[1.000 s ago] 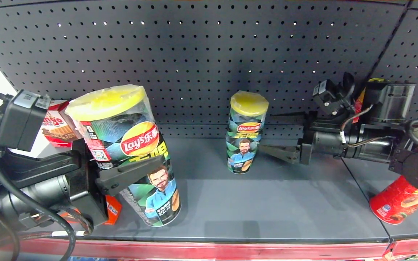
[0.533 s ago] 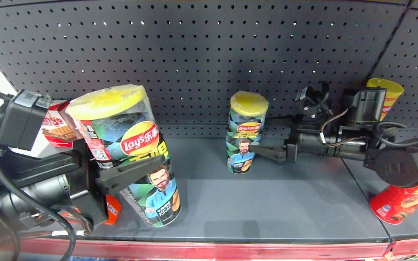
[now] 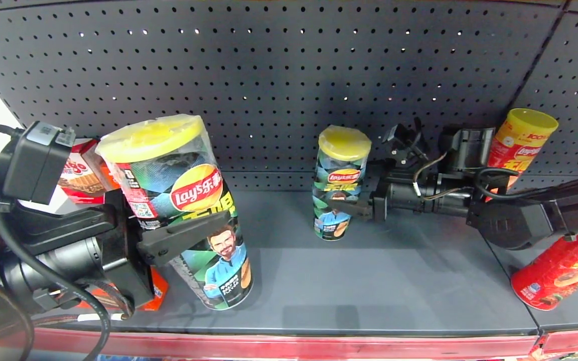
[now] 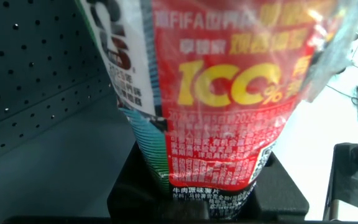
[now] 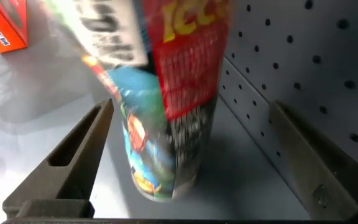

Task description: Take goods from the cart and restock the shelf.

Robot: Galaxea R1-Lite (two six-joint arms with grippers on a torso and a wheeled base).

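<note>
**Left holds a can; right straddles the one on the shelf**

Take the standing chip can as your reference: it is upright on the grey shelf, near the pegboard behind it.

Your right gripper comes in from the can's right side at about mid-height. In the right wrist view its fingers are spread apart, one on each side of the can – with a gap on both sides, so nothing is gripped.

Your left gripper is well to the left of the standing can and nearer the shelf's front edge. It is clamped on the held chip can, with one dark finger pressed across the can's front. That can is tilted, its yellow lid leaning away from the standing can. You cannot tell whether its base touches the shelf. The left wrist view shows the can's red label close up, wedged between the finger bases.

Farther right of the standing can, a yellow-lidded can leans at the pegboard, just behind the right arm. A red can stands upright beyond it, toward the front.

Left of the standing can – past the held one – a wafer box sits at the back. An orange box peeks out below the left gripper.
</note>
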